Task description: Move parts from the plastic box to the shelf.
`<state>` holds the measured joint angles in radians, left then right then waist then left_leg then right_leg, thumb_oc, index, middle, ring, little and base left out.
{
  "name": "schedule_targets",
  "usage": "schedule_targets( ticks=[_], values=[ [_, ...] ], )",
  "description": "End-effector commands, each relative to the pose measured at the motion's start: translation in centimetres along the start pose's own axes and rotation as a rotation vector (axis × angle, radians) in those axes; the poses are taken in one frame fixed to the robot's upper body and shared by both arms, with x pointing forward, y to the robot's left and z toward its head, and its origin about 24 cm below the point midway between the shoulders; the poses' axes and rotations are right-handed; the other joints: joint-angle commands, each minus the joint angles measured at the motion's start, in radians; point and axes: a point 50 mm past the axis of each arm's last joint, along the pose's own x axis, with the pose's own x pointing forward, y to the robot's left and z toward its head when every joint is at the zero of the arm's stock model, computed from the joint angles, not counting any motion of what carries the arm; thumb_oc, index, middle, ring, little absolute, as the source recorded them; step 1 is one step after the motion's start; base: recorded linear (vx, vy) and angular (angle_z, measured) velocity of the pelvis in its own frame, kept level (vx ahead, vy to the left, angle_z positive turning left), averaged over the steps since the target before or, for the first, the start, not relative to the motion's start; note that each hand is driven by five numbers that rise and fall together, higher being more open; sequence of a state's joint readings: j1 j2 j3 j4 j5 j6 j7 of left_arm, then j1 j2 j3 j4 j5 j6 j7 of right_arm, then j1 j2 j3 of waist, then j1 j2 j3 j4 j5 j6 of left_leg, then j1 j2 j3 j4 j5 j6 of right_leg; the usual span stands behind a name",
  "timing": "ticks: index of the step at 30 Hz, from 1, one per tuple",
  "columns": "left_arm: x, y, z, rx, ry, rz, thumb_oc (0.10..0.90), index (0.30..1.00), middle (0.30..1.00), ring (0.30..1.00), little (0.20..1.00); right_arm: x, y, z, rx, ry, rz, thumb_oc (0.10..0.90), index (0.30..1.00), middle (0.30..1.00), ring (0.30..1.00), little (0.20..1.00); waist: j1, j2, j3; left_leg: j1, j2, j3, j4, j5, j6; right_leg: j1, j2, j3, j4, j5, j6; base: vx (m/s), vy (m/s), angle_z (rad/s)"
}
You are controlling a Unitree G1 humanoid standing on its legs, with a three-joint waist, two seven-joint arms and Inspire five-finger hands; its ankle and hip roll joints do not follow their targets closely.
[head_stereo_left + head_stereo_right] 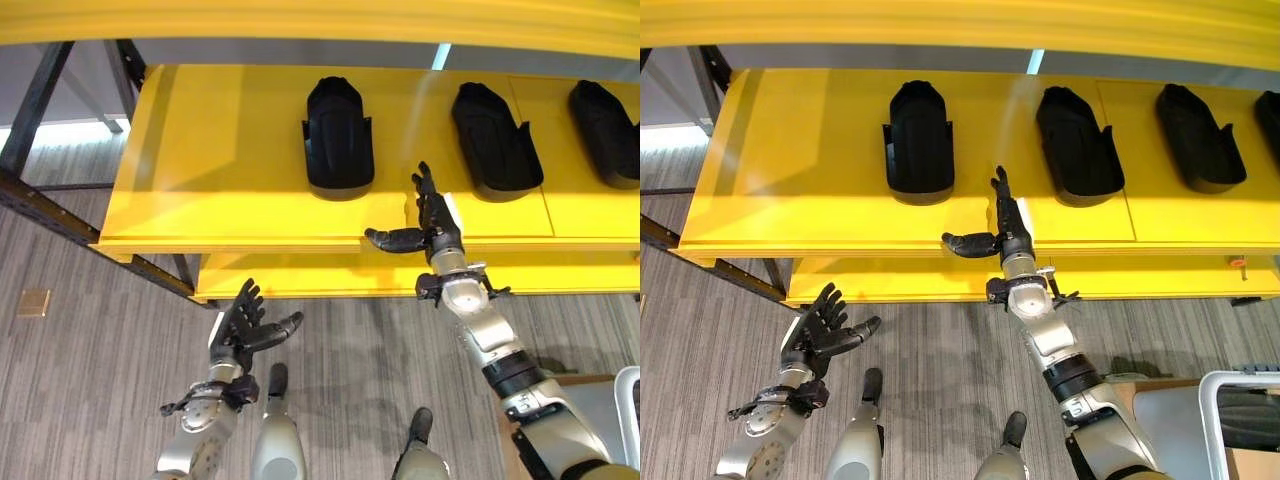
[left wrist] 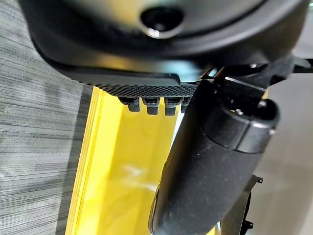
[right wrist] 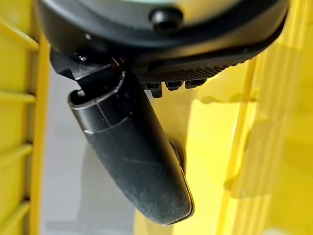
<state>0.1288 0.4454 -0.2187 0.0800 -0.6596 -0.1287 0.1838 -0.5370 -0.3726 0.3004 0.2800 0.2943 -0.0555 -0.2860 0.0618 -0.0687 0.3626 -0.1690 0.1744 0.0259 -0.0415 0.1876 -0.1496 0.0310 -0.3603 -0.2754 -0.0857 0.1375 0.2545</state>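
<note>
Several black molded parts lie in a row on the yellow shelf (image 1: 220, 170): one (image 1: 338, 135) at the middle, another (image 1: 495, 142) to its right, a third (image 1: 606, 132) at the right edge. My right hand (image 1: 432, 218) is raised over the shelf's front edge between the first two parts, open, fingers straight, thumb out to the left, holding nothing. My left hand (image 1: 245, 322) hangs lower, in front of the shelf over the floor, open and empty. The plastic box (image 1: 1240, 415) shows at the lower right as a white-rimmed corner.
A second yellow shelf lip (image 1: 300, 20) runs across the top. Dark metal frame legs (image 1: 40, 100) stand at the left of the shelf. Grey striped carpet (image 1: 90, 380) lies below. A small square floor plate (image 1: 33, 302) sits at the left.
</note>
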Motion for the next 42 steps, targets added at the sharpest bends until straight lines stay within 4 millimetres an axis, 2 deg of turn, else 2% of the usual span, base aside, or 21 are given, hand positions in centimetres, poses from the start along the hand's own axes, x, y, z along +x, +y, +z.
schedule_targets(
  ticks=[1,8,17,24,29,34,42],
  values=[
    [0.2,-0.2,2.7,-0.003,-0.156,-0.035,0.9,1.0,1.0,1.0,1.0,0.7,-1.7,7.3,-0.005,-0.365,-0.024,0.9,1.0,1.0,1.0,1.0,-0.007,0.012,-0.075,0.113,0.015,0.092,-0.046,-0.056,0.057,-0.038,0.061,0.022,0.073,0.005,-0.071,0.0,-0.021,-0.12],
    [-0.2,0.2,2.1,-0.001,-0.134,-0.033,0.9,1.0,1.0,1.0,1.0,-0.5,-2.8,9.6,-0.025,-0.492,-0.036,0.9,1.0,1.0,1.0,1.0,-0.036,0.03,-0.085,0.136,0.041,0.124,-0.046,-0.05,0.047,-0.046,0.083,0.052,0.076,-0.004,-0.081,0.01,-0.022,-0.17],
    [-0.5,-0.1,1.6,-0.013,-0.12,-0.054,0.9,1.0,1.0,1.0,1.0,-1.1,-4.1,11.2,-0.088,-0.572,-0.071,0.9,1.0,1.0,1.0,1.0,-0.063,0.062,-0.082,0.144,0.067,0.146,-0.046,-0.036,0.034,-0.064,0.107,0.073,0.091,-0.018,-0.092,-0.01,-0.027,-0.12],
    [-0.4,-0.8,1.6,-0.017,-0.122,-0.087,0.9,1.0,1.0,1.0,1.0,-0.3,-5.5,11.7,-0.168,-0.575,-0.122,0.9,1.0,1.0,1.0,1.0,-0.079,0.096,-0.067,0.136,0.085,0.154,-0.046,-0.016,0.025,-0.099,0.123,0.083,0.128,-0.035,-0.105,-0.03,-0.03,-0.1],
    [0.0,-1.3,1.9,-0.022,-0.134,-0.118,0.9,1.0,1.0,1.0,1.0,1.3,-7.2,12.5,-0.277,-0.556,-0.173,0.9,1.0,1.0,1.0,1.0,-0.084,0.133,-0.04,0.116,0.098,0.161,-0.046,0.011,0.016,-0.157,0.135,0.097,0.182,-0.053,-0.119,-0.07,-0.036,-0.15],
    [0.2,-1.7,2.0,-0.026,-0.137,-0.14,0.9,1.0,1.0,1.0,1.0,2.3,-8.7,13.1,-0.324,-0.535,-0.22,0.9,1.0,1.0,1.0,1.0,-0.084,0.149,-0.014,0.089,0.108,0.161,-0.046,0.035,0.009,-0.209,0.138,0.094,0.233,-0.071,-0.129,-0.06,-0.053,-0.05],
    [0.7,-2.2,2.3,-0.019,-0.153,-0.148,0.9,1.0,1.0,1.0,1.0,2.9,-9.5,14.0,-0.363,-0.543,-0.25,0.9,1.0,1.0,1.0,1.0,-0.082,0.158,0.012,0.056,0.117,0.149,-0.046,0.058,0.004,-0.268,0.14,0.093,0.302,-0.096,-0.141,-0.03,-0.055,0.02]
  ],
)
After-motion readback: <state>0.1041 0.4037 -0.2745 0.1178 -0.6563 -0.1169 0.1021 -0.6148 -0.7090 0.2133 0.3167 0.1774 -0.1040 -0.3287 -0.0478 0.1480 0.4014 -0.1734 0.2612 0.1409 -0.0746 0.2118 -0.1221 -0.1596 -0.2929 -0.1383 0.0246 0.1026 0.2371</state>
